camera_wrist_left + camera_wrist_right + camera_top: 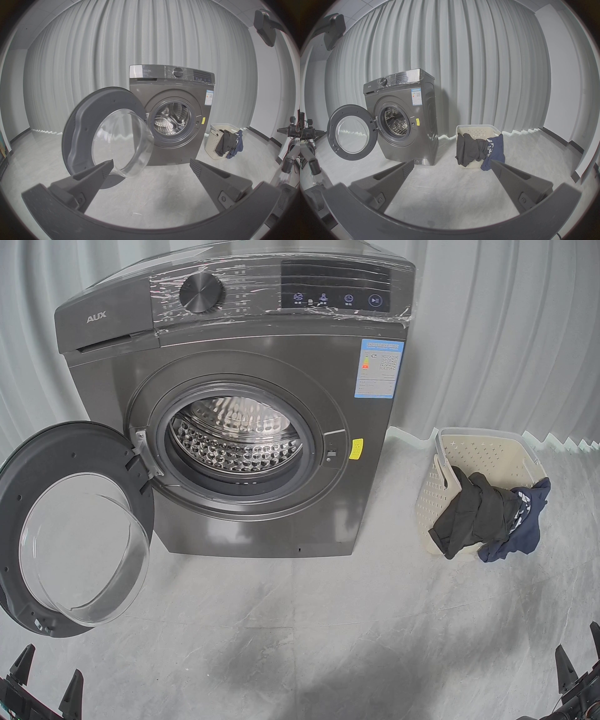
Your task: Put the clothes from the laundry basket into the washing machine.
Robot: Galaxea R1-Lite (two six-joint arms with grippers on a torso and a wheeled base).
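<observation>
A grey front-loading washing machine (250,352) stands ahead with its round door (69,527) swung open to the left and the steel drum (234,434) bare inside. To its right a cream laundry basket (484,452) sits on the floor, a black garment (478,512) and a navy garment (525,521) draped over its front rim. My left gripper (47,677) is low at the near left, open and holding nothing. My right gripper (578,649) is low at the near right, open as well, well short of the basket (478,129).
Pale grey floor (312,627) stretches between me and the machine. A white pleated curtain (500,334) runs behind everything. The open door (106,137) juts out toward my left side.
</observation>
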